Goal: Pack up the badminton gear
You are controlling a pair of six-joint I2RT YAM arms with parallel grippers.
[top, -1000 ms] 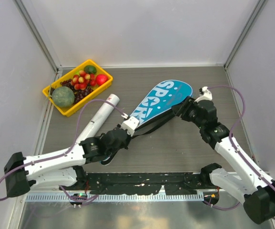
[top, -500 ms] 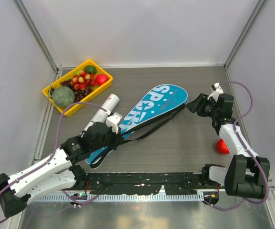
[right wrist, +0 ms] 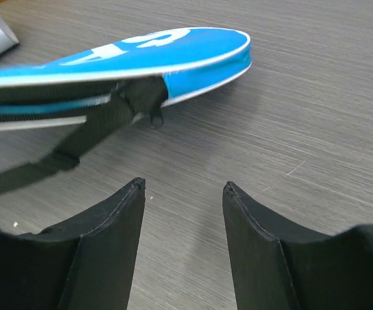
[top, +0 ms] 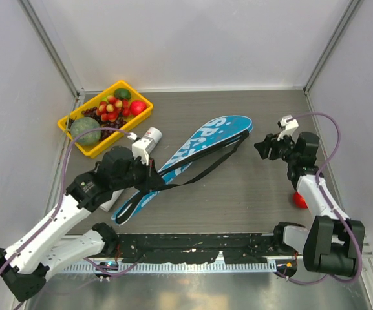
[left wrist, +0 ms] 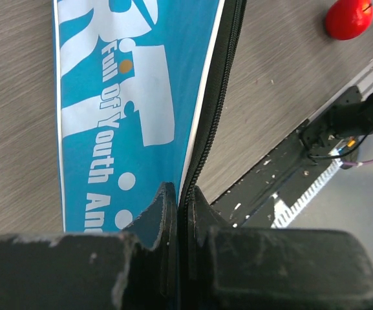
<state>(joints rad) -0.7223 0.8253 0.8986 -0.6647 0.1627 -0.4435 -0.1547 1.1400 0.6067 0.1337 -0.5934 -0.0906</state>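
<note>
The bag (top: 202, 139) is held up slanted over the middle of the surface, narrow end toward 7 o'clock and broad end toward 1 o'clock. The left tool (left wrist: 180, 194) is pressed together on the zip edge at the narrow end, holding the bag up. The right tool (right wrist: 183, 186) hovers spread and empty at 3 o'clock of the broad end, facing it as if ready to help. The tube (top: 152, 135) pokes out at 10 o'clock, unpacked. The apple (top: 300, 199) sits apart at 4 o'clock.
</note>
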